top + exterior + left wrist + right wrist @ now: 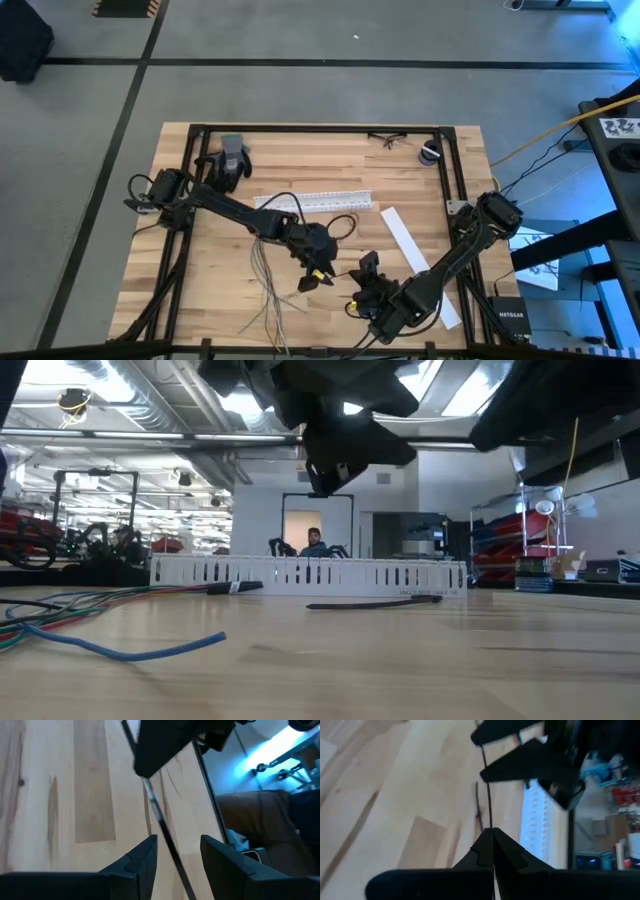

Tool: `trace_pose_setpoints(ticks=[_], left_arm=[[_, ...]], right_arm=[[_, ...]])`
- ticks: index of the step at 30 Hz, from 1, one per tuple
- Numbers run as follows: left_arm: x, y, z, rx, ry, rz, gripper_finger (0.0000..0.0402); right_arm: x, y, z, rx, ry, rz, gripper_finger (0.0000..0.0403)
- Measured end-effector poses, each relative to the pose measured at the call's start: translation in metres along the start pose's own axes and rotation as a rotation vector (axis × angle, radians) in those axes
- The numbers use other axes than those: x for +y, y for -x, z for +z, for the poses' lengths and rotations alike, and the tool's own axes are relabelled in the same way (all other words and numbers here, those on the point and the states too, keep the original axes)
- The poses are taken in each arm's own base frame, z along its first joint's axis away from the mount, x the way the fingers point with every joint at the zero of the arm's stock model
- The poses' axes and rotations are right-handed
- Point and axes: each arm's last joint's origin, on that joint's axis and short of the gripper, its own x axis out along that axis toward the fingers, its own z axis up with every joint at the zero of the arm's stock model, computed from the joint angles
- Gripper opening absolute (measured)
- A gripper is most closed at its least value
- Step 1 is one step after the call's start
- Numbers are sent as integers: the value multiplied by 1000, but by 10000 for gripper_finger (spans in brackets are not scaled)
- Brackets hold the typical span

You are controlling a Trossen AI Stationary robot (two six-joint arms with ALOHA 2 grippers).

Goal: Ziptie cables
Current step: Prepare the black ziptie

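Right gripper, fingers pressed together, pinches a ziptie; left gripper sits half-spread around it. We keep the strip taut; cables lie at nine o'clock.

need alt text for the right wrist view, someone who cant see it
The right tool is shut on a thin black ziptie, which runs straight ahead to the left tool above a pale wooden table. A white slotted channel lies beyond.
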Motion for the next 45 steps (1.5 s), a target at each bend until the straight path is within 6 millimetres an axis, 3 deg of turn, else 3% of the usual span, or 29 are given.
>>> trace_pose_setpoints(ticks=[6,13,21,28,32,37,45], left_arm=[[15,3,-4,17,34,-72,138],[15,1,-7,-7,24,-156,108],[14,1,-9,-5,-42,-141,14],[13,-2,-15,9,-65,-15,2],[10,-4,-17,8,-66,79,1],[9,-7,-27,41,-54,178,1],[8,-6,-20,-54,-82,280,1]], right_arm=[[-1,0,1,-13,72,-29,0],[-1,0,2,-13,126,-38,0],[-1,0,3,-20,122,-36,1],[-1,1,2,-15,-12,-5,1],[-7,18,1,12,-161,2,1],[-20,53,-10,61,-335,9,7],[-23,90,-33,88,-603,-17,103]])
